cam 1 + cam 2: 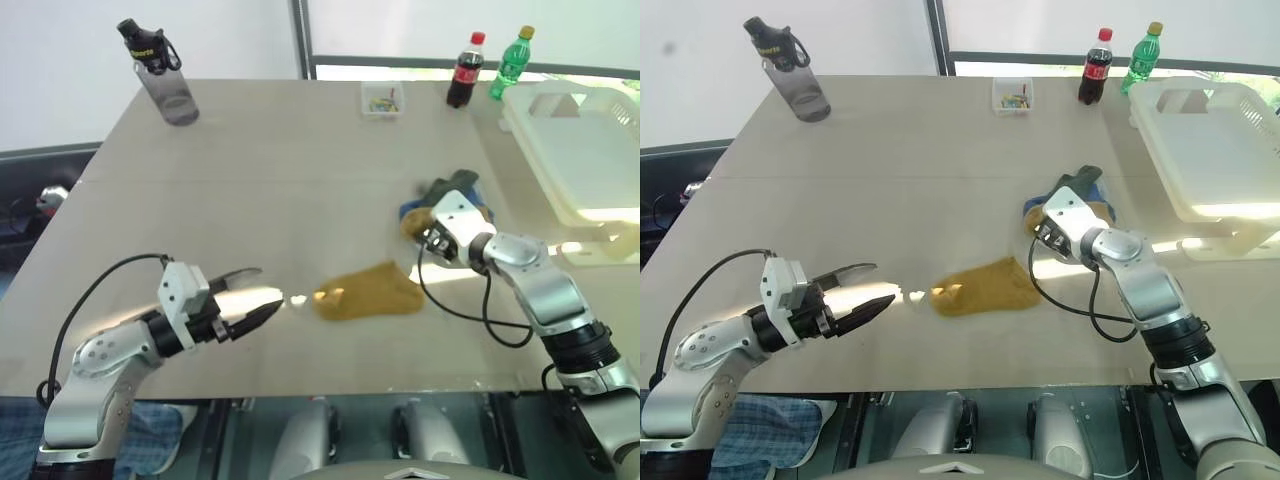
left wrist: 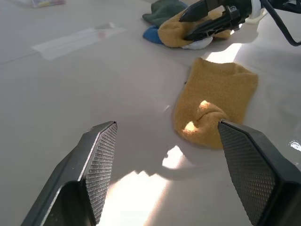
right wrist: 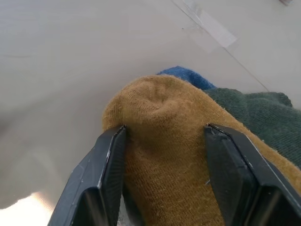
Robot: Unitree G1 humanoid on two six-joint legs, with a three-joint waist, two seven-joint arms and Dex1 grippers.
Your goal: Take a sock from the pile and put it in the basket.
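Note:
The pile (image 1: 455, 195) of socks lies right of the table's centre, with blue (image 3: 181, 75) and dark green (image 3: 254, 108) socks showing. My right gripper (image 1: 422, 230) reaches into its near-left side. Its fingers (image 3: 110, 165) stand on both sides of a mustard-yellow sock (image 3: 164, 141), closing on it. A second mustard sock (image 1: 370, 292) lies flat on the table, apart from the pile and nearer me. My left gripper (image 1: 268, 290) hovers left of that flat sock (image 2: 216, 103), open and holding nothing. The off-white basket (image 1: 525, 140) stands at the far right, beyond the pile.
A dark water bottle (image 1: 160, 75) stands at the far left corner. A small clear box (image 1: 382, 99), a cola bottle (image 1: 464, 72) and a green bottle (image 1: 510, 62) line the far edge. The table's front edge runs just below both arms.

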